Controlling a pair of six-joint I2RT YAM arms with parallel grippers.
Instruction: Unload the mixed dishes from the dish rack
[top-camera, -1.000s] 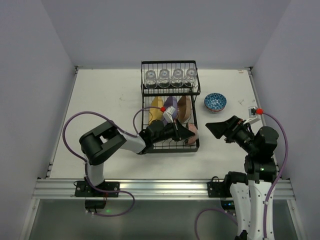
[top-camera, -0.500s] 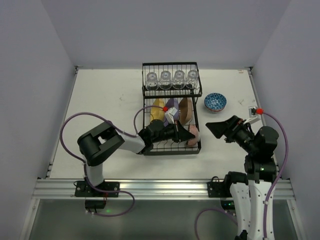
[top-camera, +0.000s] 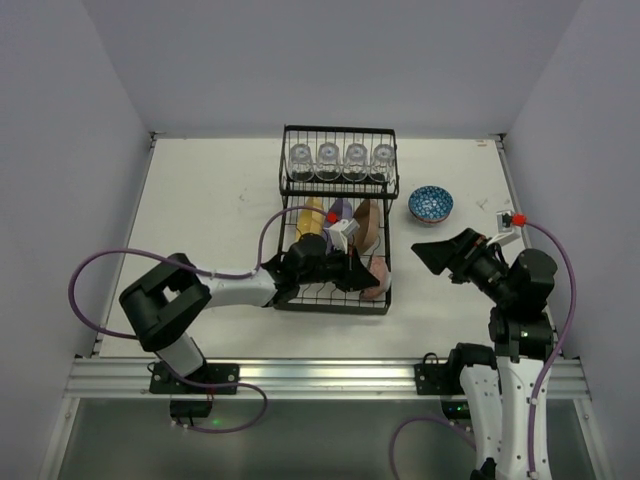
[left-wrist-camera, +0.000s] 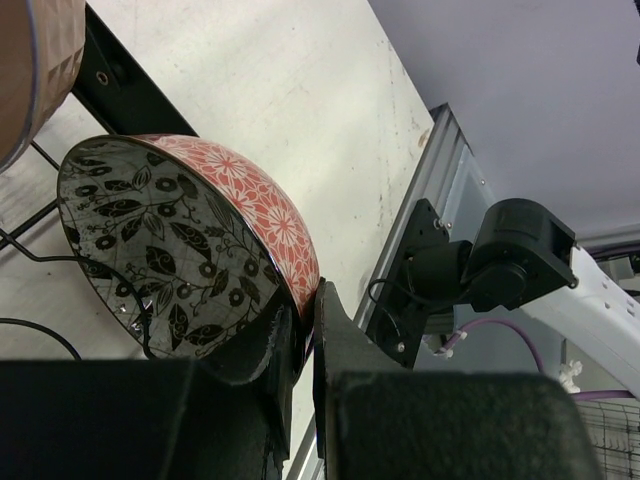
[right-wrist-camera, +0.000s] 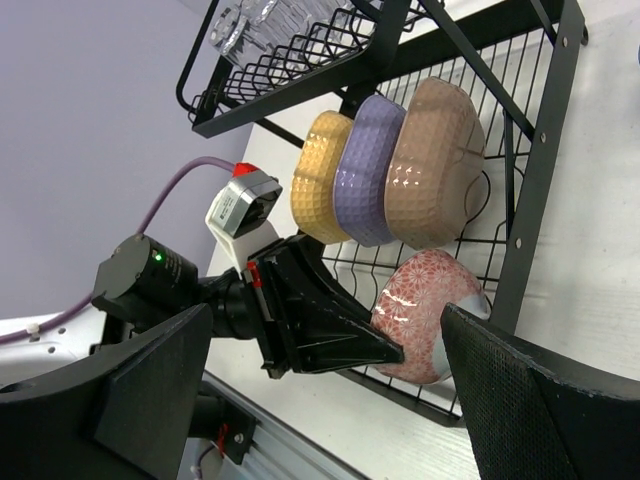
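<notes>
The black wire dish rack (top-camera: 383, 240) stands mid-table. Several clear glasses (top-camera: 340, 157) sit on its upper shelf. Below, a yellow bowl (right-wrist-camera: 318, 180), a purple bowl (right-wrist-camera: 370, 170) and a brown bowl (right-wrist-camera: 435, 160) stand on edge in the slots. My left gripper (top-camera: 362, 272) reaches into the lower tier and is shut on the rim of a bowl (left-wrist-camera: 180, 240), red-flowered outside and black-leaved inside, which is tilted on its side at the rack's near right corner. My right gripper (top-camera: 440, 255) hovers open to the right of the rack, holding nothing. A blue patterned bowl (top-camera: 430, 204) rests on the table.
The rack's right side bar (right-wrist-camera: 540, 180) runs between the held bowl and my right gripper. The table's metal front rail (top-camera: 320, 375) carries both arm bases. Grey walls close in the left, right and back.
My left arm's elbow has swung out to the left. The rack's lower tier has slid slightly left and nearer with the gripped bowl. The right arm has barely moved.
</notes>
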